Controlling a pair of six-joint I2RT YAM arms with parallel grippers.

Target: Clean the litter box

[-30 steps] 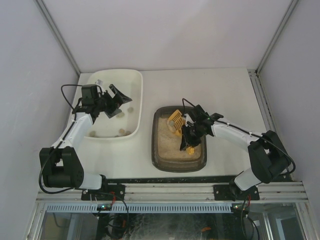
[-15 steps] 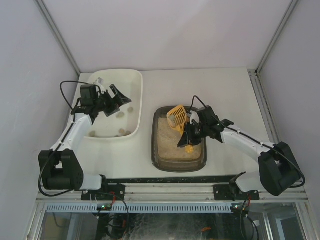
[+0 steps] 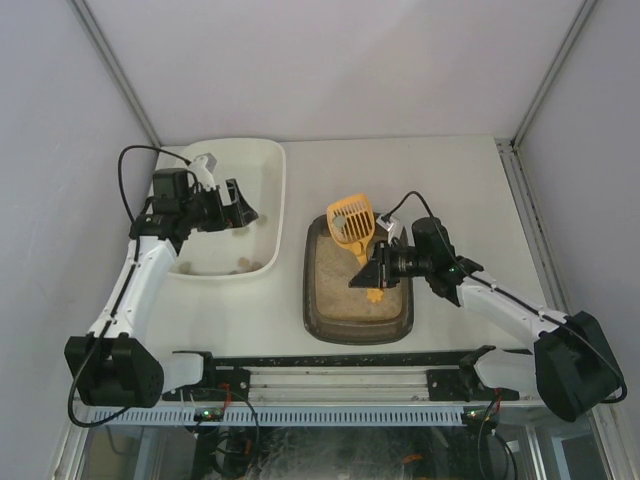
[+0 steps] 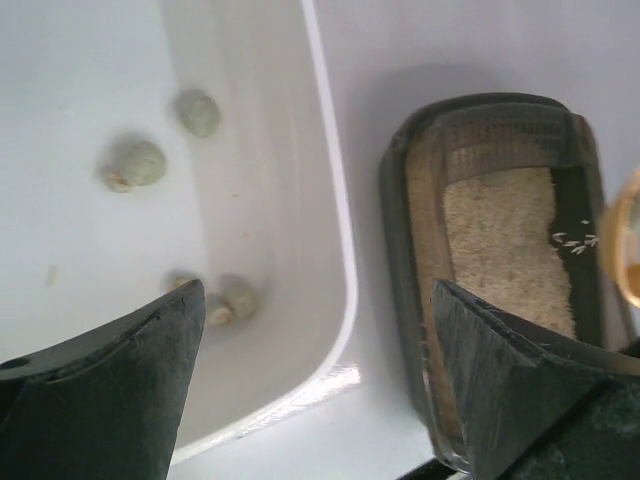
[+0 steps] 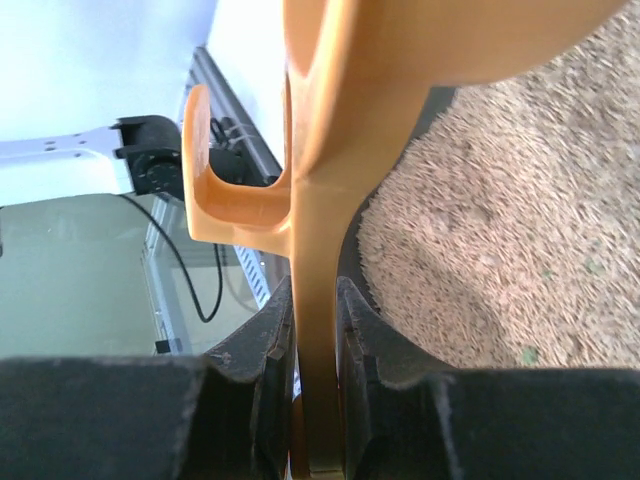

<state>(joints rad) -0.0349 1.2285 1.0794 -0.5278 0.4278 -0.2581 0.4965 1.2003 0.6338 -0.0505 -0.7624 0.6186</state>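
Two arms of mine reach out from the near edge of the table [image 3: 450,190], a flat, matt white top. Nearest that edge, about midway along it, lies the litter box [image 3: 309,295]: a dark brown-grey plastic tray, rectangular with rounded corners and a smooth rim, its long side running away from me. Fine beige granules [image 3: 345,290] cover its floor in a loose, grainy bed, and a few stray grains sit on the dark ledge at one end.

My right arm stretches from the near right corner, forearm low and slanting leftward, so that my right claw [image 3: 372,273] comes over the right side of the tray. That claw is clamped tight on the flat handle of the scoop [image 3: 352,218], a smooth orange-yellow plastic tool with a curved hook on its handle and a slotted, shovel-shaped head. From above, the head stands over the tray's far rim.

Beyond and to the left, toward the far left corner, sits the white tub [image 3: 279,180], larger than the tray, plain glossy plastic with rounded corners; a strip of bare table parts the two. Several rounded grey-beige clumps [image 4: 137,163] lie scattered on its floor. My left arm runs up along the left edge, wrist bent rightward over the tub, and my left claw [image 3: 232,205] hangs there with its dark, wedge-shaped fingers spread wide, holding nothing.
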